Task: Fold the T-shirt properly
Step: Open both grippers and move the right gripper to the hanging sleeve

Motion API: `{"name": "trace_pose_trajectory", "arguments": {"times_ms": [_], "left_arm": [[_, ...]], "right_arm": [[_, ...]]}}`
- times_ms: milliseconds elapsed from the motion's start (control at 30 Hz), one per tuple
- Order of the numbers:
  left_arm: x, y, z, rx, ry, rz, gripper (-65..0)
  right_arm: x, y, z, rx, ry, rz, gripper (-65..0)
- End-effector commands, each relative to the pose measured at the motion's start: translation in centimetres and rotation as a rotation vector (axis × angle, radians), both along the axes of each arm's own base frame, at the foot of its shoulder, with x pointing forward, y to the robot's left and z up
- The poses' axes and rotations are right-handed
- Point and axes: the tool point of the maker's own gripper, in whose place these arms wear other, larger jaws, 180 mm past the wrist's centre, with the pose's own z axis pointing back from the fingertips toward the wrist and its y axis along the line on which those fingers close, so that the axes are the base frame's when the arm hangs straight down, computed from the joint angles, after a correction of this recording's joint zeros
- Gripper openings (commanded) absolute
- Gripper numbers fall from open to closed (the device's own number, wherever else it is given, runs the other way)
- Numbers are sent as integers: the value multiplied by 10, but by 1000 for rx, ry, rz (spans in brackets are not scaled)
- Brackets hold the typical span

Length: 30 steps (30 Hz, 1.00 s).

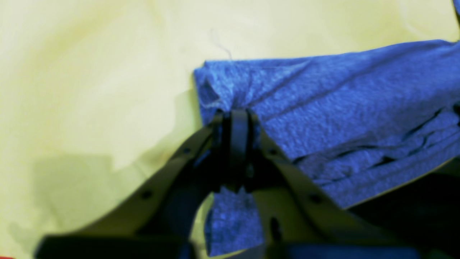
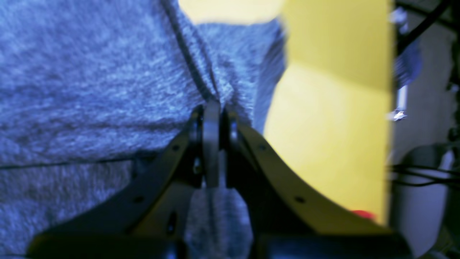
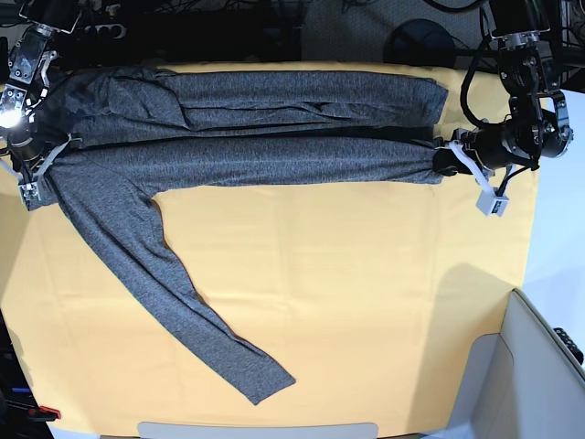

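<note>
At the near side of the yellow table cover [image 3: 366,302], one long sleeve [image 3: 174,302] of the T-shirt [image 3: 274,128] lies flat. It runs diagonally from the left shoulder area down to the cuff near the middle of the near edge. A grey bin [image 3: 539,366] stands at the near right corner, beside the table.

Farther back, the body of the T-shirt is stretched across the table from left to right as a long band, folded lengthwise, with a dark crease between the two layers. It rests on the far half of the cover.

The left gripper [image 1: 239,115] is on the right side of the scene. Its jaws are pressed together on the corner of the hem, and the fabric bunches where it goes in and hangs out behind the jaws. Several stacked layers show at the edge just beside it.

The right gripper [image 2: 212,108] is at the far left edge of the scene. It is closed on a fold of the T-shirt, with a seam running into the pinch.
</note>
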Motion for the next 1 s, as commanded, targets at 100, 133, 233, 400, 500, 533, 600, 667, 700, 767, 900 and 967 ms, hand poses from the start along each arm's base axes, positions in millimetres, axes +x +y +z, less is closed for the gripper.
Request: {"name": "trace_pose_trajectory", "arguments": {"times_ms": [100, 133, 233, 400, 500, 533, 600, 667, 700, 767, 900, 967], "left_arm": [[-1, 23, -8, 25, 45, 30, -463], [-2, 25, -9, 27, 47, 32, -428], [-1, 27, -7, 33, 46, 32, -407], [3, 42, 5, 78, 21, 30, -429], [8, 38, 20, 104, -30, 3, -429], [10, 36, 25, 112, -49, -8, -429], [12, 32, 33, 122, -76, -22, -429], [12, 31, 34, 123, -80, -25, -429], [12, 31, 34, 123, -80, -25, -429], [12, 31, 34, 122, -80, -25, -429], [12, 30, 33, 122, -79, -26, -429], [12, 30, 33, 122, -79, -26, -429]], "right_arm": [[2, 2, -9, -13, 54, 23, -500], [1, 3, -9, -10, 54, 23, -441], [2, 2, -8, -9, 50, 20, -296], [18, -6, 25, -51, -39, 12, -219], [33, -17, 60, -61, -154, -35, -219], [41, -16, 70, -54, -196, -45, -219], [60, -12, 87, -36, -263, -52, -219], [79, -3, 99, -5, -318, -52, -219], [87, 3, 101, 20, -338, -54, -219], [109, 14, 103, 88, -373, -64, -219], [161, 37, 83, 254, -339, -58, -219], [188, 52, 72, 339, -325, -42, -219]]}}
